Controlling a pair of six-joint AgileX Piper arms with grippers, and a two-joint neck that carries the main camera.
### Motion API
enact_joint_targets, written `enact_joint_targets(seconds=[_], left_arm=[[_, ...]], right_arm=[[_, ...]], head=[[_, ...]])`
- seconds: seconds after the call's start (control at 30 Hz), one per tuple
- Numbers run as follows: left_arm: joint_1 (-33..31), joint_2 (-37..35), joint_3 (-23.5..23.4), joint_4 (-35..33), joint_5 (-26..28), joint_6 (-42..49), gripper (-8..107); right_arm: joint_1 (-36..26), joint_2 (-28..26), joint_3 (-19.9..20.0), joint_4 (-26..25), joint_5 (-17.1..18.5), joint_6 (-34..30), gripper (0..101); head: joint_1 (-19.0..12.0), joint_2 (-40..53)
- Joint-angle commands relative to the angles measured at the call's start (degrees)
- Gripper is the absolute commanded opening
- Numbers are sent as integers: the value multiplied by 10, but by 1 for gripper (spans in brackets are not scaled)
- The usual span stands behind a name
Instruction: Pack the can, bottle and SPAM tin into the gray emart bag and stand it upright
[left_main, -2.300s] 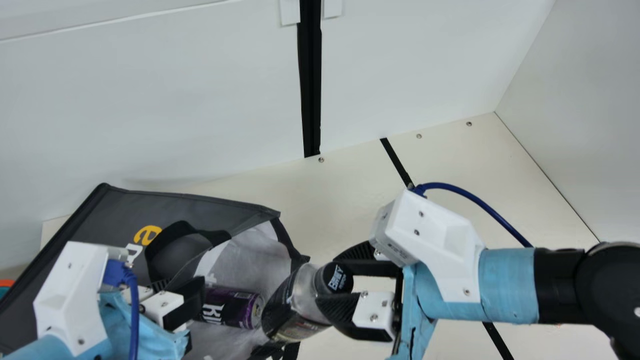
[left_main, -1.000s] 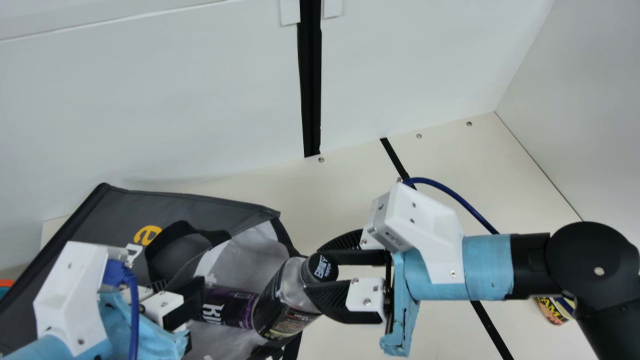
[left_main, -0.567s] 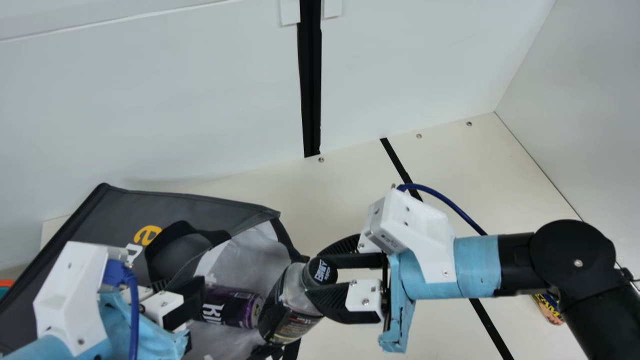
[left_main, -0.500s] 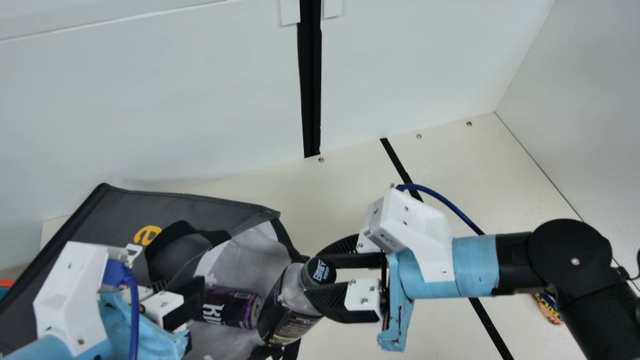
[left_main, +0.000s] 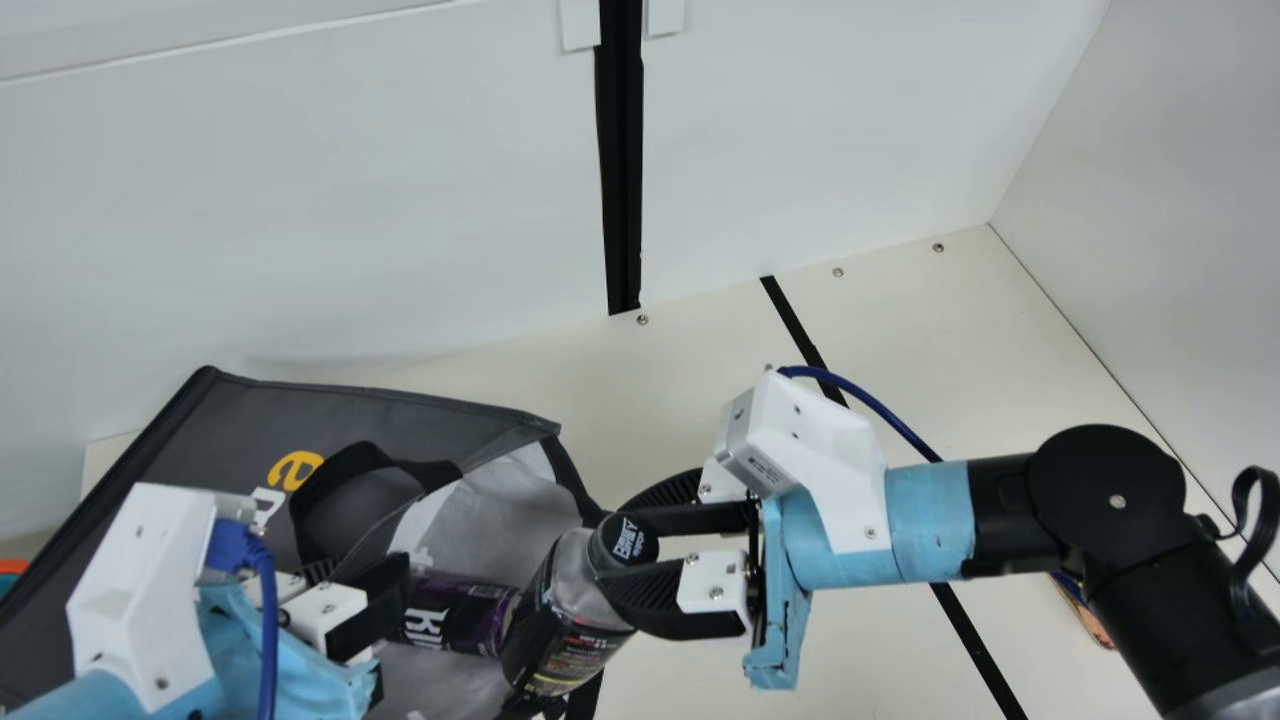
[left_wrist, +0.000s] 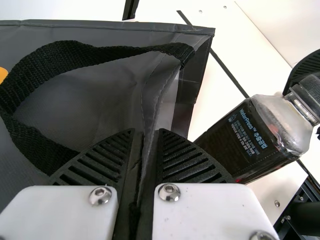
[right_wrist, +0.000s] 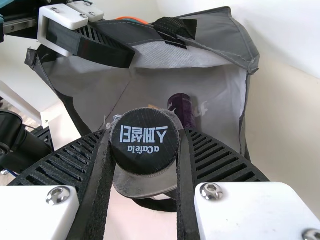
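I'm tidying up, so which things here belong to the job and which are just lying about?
Job:
- gray bag, edge in left end effector
- bottle, in right end effector
- can, in the bag
- SPAM tin, partly hidden

Lying about:
- orange-rimmed thing, mostly cut off
- black strip on the table

Cream table (left_main: 900, 350) with black strip (left_main: 968, 640), gray emart bag (left_main: 400, 412) on its side, SPAM tin (left_main: 1090, 618) well apart.

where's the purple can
In the main view, left of centre, the purple metal can lies inside the open gray fabric bag, between the left fingers and the black-capped plastic bottle.
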Motion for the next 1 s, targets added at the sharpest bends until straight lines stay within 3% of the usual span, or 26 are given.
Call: enact_joint_targets(seconds=[0.0,0.43,0.97], left_arm=[[0,0,0,0,0,0,-8],[0,0,0,0,0,0,-8],[0,0,0,0,0,0,-8]], right_arm=[[1,3,1,3,1,-1,0],[9,35,-5,17,1,-18,0],[124,93,1,52,-115,-30,0]], head=[[-13,0],[-13,0],[-13,0]])
